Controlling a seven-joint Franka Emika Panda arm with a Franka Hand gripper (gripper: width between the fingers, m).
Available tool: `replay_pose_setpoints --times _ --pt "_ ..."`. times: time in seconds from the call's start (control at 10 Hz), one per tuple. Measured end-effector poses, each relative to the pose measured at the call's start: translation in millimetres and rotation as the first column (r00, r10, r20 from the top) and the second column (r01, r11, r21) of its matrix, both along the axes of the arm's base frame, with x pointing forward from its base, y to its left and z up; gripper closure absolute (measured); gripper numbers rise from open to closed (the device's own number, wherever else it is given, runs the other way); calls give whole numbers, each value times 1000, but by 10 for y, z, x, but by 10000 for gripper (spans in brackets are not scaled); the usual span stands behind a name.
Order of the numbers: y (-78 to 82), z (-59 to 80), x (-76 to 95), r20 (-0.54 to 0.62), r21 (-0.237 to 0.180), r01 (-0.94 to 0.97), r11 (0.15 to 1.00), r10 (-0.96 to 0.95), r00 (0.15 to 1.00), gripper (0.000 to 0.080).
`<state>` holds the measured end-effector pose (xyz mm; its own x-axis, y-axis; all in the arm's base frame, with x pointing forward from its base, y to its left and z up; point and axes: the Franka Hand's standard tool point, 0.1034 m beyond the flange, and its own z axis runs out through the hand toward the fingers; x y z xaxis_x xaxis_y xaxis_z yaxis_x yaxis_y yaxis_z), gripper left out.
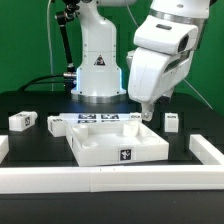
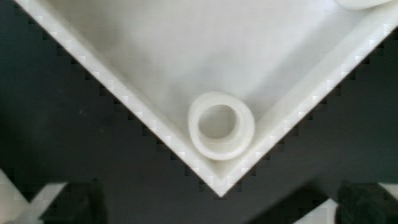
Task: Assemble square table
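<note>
- White plastic square tray-like tabletop (image 1: 108, 147), raised rim, hollow side up. Lies near the middle of the black table (image 1: 40, 152), just in front of the marker board (image 1: 100, 121). Carries a black-and-white marker tag (image 1: 125, 155) on its near wall.
- Round white socket ring (image 2: 219, 126). Sits inside one corner of the tabletop and fills the middle of the wrist view.
- Small white tagged block legs, four in view, all loose on the table and apart from the tabletop. First block leg (image 1: 22, 120) and second block leg (image 1: 55, 123) stand toward the exterior view's left; third and fourth block legs stand toward the exterior view's right.
- Long white front rail (image 1: 110, 180). Edges the table on the near side.
- End effector (image 1: 147, 114). Released, spread wide, grasping nothing. Hangs over the tabletop's far corner on the exterior view's right. Blurred fingertips (image 2: 39, 203) flank that corner without touching it.
- White robot base (image 1: 100, 65). Stands behind the marker board.
</note>
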<state>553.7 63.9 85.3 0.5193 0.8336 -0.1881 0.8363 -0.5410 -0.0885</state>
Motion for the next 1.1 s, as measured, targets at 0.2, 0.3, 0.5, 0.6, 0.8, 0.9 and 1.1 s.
replay_pose_setpoints --times 0.2,0.3,0.5,0.6,0.8,0.9,1.1 --pt "-197 -34 -100 18 58 -153 987 152 988 150" --pt "-335 -59 -194 17 79 -190 979 190 982 150" --pt "-504 -110 -269 4 120 -373 920 375 927 150" --pt "-463 -105 -261 6 115 -355 928 356 934 150" --pt "-480 -115 -265 5 134 -464 876 467 884 150" --pt "-493 -113 -264 7 147 -522 840 526 850 150" --pt "-563 -115 -304 24 159 -588 793 592 805 150"
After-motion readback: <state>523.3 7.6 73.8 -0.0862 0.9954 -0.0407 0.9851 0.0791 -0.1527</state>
